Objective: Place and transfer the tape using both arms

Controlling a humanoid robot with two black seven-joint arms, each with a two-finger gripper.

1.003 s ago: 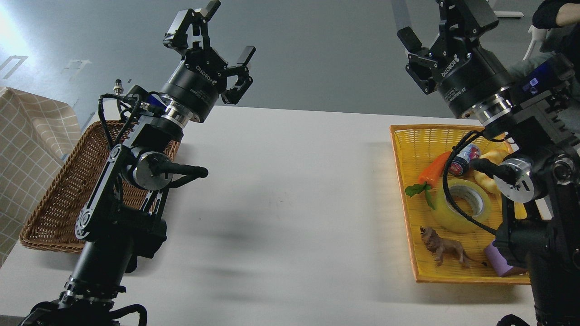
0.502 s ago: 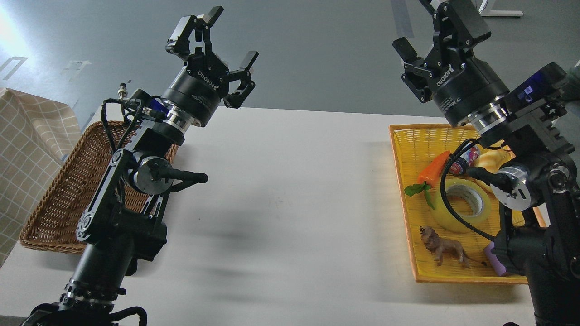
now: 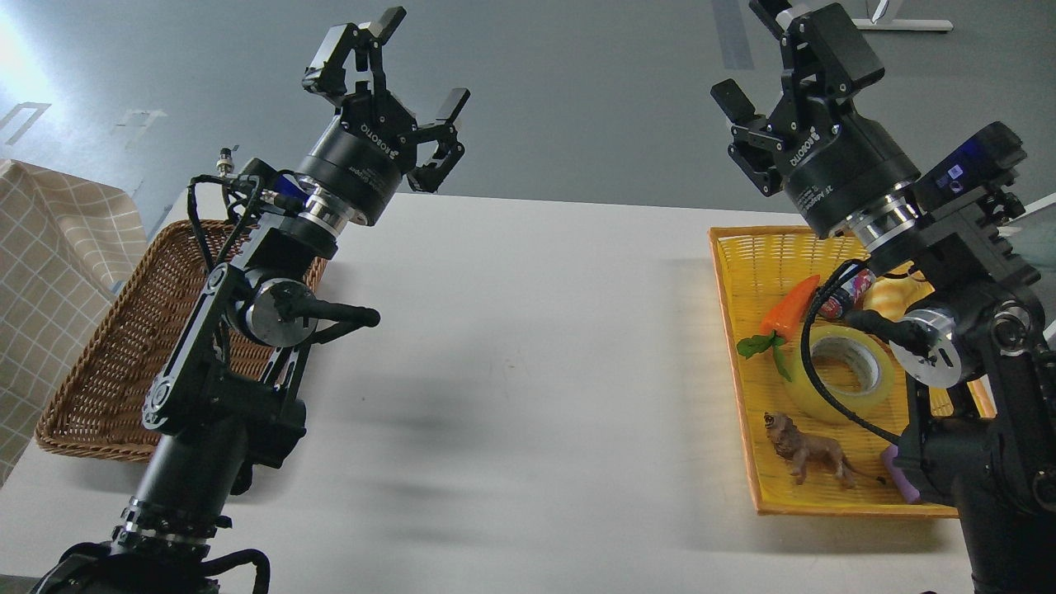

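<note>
The tape [image 3: 843, 373], a wide translucent yellow roll with a grey-white core, lies flat in the yellow tray [image 3: 734, 330] at the right, partly crossed by a black cable. My right gripper [image 3: 755, 54] is open and empty, raised high above the tray's far end, well clear of the tape. My left gripper [image 3: 404, 62] is open and empty, raised above the table's far left, near the brown wicker basket [image 3: 115, 355].
In the yellow tray lie an orange carrot toy [image 3: 788, 309], a small bottle [image 3: 846, 297], a yellowish bread toy [image 3: 895, 299], a brown lion figure [image 3: 804, 454] and a purple block [image 3: 899, 483]. A white table [image 3: 528, 371] spans between the two baskets. Checked cloth [image 3: 49, 272] hangs at far left.
My right arm has shifted slightly left and down, with its gripper still open. My left gripper has barely moved. The tape has not moved.
</note>
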